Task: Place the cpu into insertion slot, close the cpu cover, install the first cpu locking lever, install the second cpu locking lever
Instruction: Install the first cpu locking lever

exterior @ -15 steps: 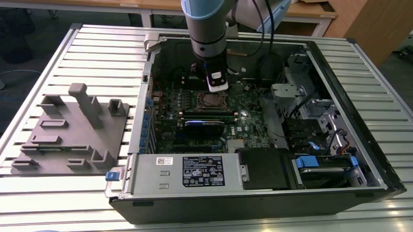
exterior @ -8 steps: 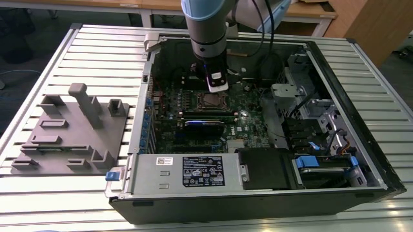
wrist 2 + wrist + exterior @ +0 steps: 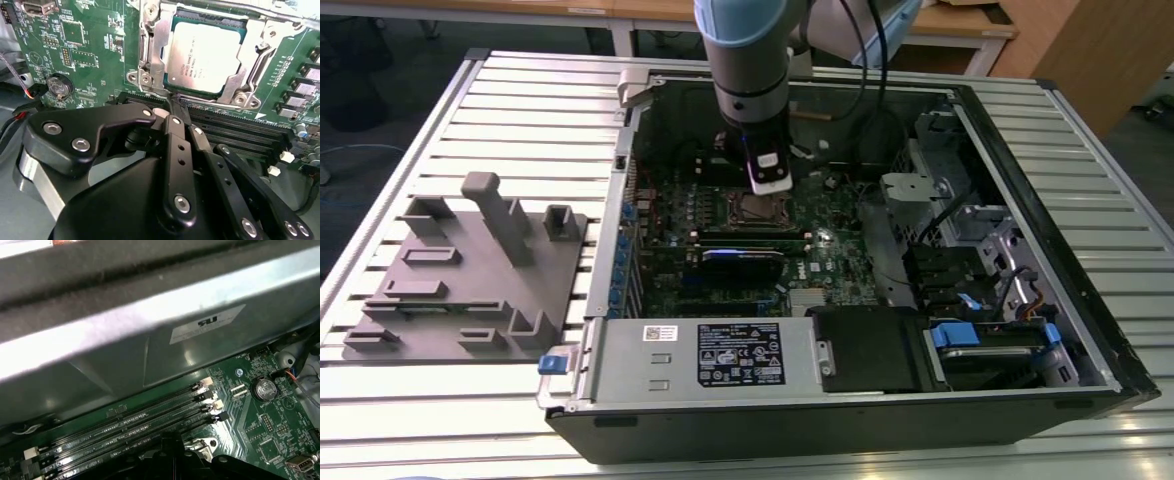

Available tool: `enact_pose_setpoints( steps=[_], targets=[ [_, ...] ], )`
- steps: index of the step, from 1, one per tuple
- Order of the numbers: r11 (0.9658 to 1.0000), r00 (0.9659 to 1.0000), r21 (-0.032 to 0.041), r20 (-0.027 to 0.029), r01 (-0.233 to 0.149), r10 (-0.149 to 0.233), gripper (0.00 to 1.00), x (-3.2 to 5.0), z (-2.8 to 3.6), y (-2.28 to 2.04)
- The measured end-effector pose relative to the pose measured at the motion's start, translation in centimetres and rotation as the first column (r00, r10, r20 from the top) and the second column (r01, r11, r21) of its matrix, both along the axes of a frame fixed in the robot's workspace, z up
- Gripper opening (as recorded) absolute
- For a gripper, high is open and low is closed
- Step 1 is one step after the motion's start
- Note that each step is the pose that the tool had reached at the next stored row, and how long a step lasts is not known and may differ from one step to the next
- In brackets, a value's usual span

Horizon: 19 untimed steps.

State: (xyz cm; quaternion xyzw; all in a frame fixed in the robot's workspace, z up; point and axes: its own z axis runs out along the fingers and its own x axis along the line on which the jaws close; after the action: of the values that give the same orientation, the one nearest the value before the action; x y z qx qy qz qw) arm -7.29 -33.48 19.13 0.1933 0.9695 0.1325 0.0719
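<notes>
**CPU seated, cover apparently down, levers unconfirmed**

At the exterior view's left, a grey moulded fixture (image 3: 467, 270) rests on the slatted surface (image 3: 520, 110). No chip lies on it that I can make out, which fits the first step being done.

Moving toward the middle, the open computer case (image 3: 854, 425) lies on its side with the green board facing up. The arm (image 3: 747, 60) reaches straight down into it, over the socket area.

The second wrist view shows the state of the work best. The cpu (image 3: 202, 55) sits flat in the insertion slot (image 3: 242, 97), its pale metal top facing up, so placement looks finished. The cpu cover (image 3: 159, 45) appears to lie down around the chip, its silvery frame bordering the metal top, so I judge the second step done as well.

The claw (image 3: 171, 102) has its fingers drawn together with nothing visible between them. Its tip sits just at the socket's edge, on the side next to the long black memory slots (image 3: 235, 132).

A thin metal rod (image 3: 260, 15) runs along the socket's opposite side. I cannot tell whether either locking lever is latched, so that part of the task is best counted as open.

At the exterior view's right, the drive bays (image 3: 974, 300) play no part.
</notes>
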Motion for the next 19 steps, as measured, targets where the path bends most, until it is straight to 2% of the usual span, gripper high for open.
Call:
enact_pose_setpoints(
  steps=[5,10,19],
  targets=[
    [1.0000,1.0000,0.0052,0.0002,0.000,0.000,0.11,0.00,-0.09,-0.29],
    [0.9999,1.0000,0.0100,0.0000,0.000,0.000,0.11,0.01,-0.11,-0.33],
    [0.9999,1.0000,0.0104,-0.0001,0.000,0.000,0.11,0.64,-0.16,-0.34]
  ],
)
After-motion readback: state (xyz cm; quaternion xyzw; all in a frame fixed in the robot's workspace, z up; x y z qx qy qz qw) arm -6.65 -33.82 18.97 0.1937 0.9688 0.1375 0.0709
